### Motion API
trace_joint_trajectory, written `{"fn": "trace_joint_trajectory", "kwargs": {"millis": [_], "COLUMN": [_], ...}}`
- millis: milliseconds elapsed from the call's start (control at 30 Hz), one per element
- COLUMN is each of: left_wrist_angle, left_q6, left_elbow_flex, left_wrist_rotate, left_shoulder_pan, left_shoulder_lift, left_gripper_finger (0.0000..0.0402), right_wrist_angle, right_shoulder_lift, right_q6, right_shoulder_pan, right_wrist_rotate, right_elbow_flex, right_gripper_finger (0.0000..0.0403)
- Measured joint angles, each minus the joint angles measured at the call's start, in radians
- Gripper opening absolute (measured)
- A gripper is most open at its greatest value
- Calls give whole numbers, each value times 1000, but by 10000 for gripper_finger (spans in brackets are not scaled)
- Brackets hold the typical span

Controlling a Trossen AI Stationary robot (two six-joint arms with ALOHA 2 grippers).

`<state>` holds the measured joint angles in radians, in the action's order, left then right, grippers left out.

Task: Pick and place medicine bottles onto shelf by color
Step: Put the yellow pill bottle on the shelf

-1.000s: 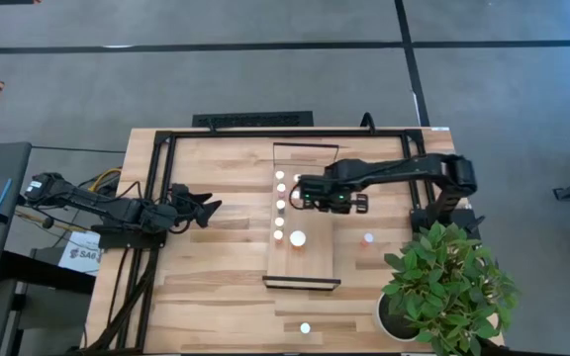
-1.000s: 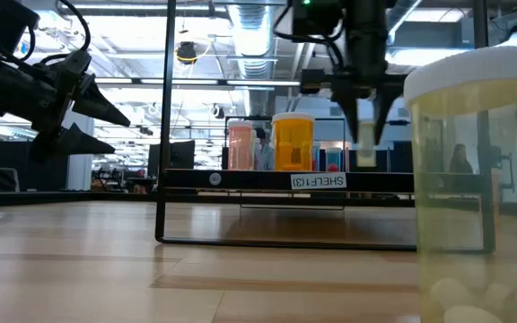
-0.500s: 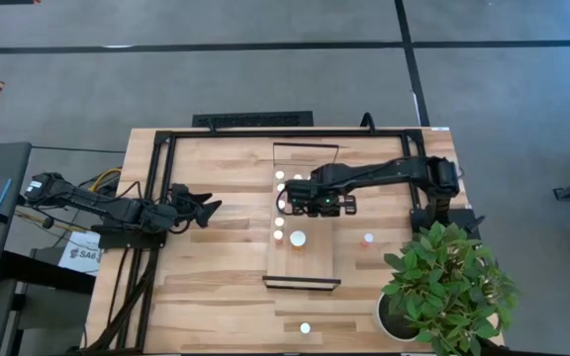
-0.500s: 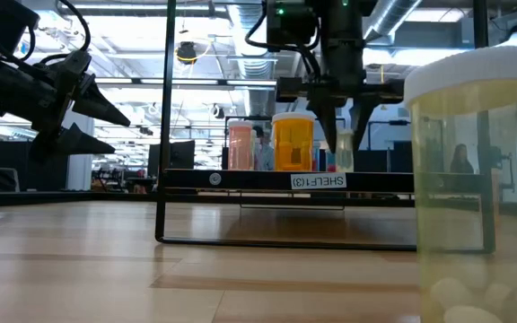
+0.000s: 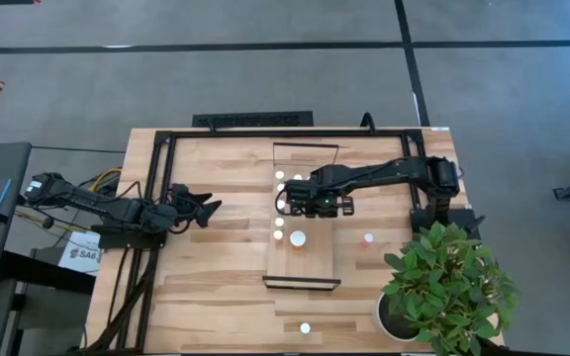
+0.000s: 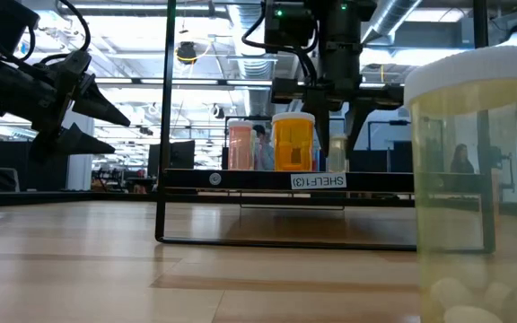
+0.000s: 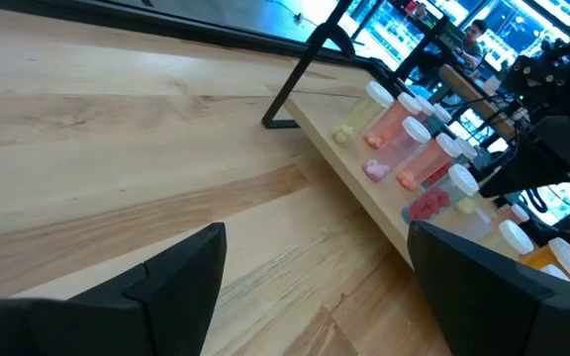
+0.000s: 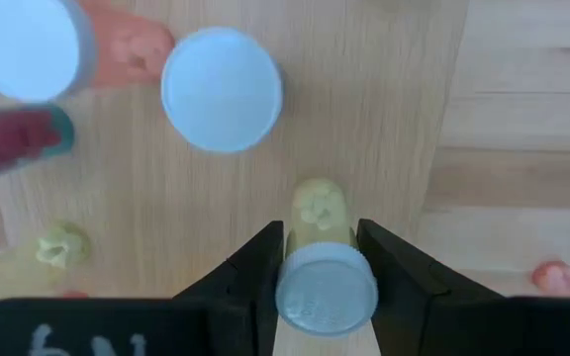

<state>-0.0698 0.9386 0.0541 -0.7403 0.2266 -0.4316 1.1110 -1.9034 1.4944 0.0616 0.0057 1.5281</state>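
Observation:
My right gripper (image 5: 287,201) points straight down over the pale wooden shelf (image 5: 317,265). It is open, its fingers close on either side of a pale yellow bottle (image 8: 323,259) with a white cap. That bottle (image 6: 336,152) stands upright on the shelf board. Several more white-capped bottles (image 5: 279,229) stand in a row along the shelf's left edge, and a larger-capped orange one (image 6: 293,144) stands nearer the front. My left gripper (image 5: 212,206) waits open at the table's left. My right gripper comes from above, with one finger (image 8: 257,272) on each side of the pale yellow bottle's white cap (image 8: 327,289). The bottle stands on its base on the shelf. I cannot tell whether the fingers touch it.
A reddish bottle (image 5: 368,237) stands on the table right of the shelf. Another bottle (image 5: 305,327) stands near the front edge, close to the low camera (image 6: 474,179). A potted plant (image 5: 448,287) fills the near right corner. A black frame (image 5: 156,198) borders the table.
My right gripper has carried the pale yellow bottle toward the table's left and down onto the shelf, rolling slightly. In the low view its fingers now stand wider apart, and the bottle stands on the board.

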Motion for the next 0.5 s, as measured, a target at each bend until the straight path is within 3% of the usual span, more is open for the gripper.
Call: {"fn": "trace_joint_trajectory", "kwargs": {"millis": [500], "left_wrist_angle": [0], "left_q6": [0], "left_elbow_flex": [0], "left_wrist_rotate": [0], "left_shoulder_pan": [0], "left_shoulder_lift": [0], "left_gripper_finger": [303], "right_wrist_angle": [2], "right_shoulder_lift": [0], "right_q6": [0], "right_shoulder_pan": [-2], "right_wrist_rotate": [-5], "right_elbow_flex": [-1], "right_gripper_finger": [160]}}
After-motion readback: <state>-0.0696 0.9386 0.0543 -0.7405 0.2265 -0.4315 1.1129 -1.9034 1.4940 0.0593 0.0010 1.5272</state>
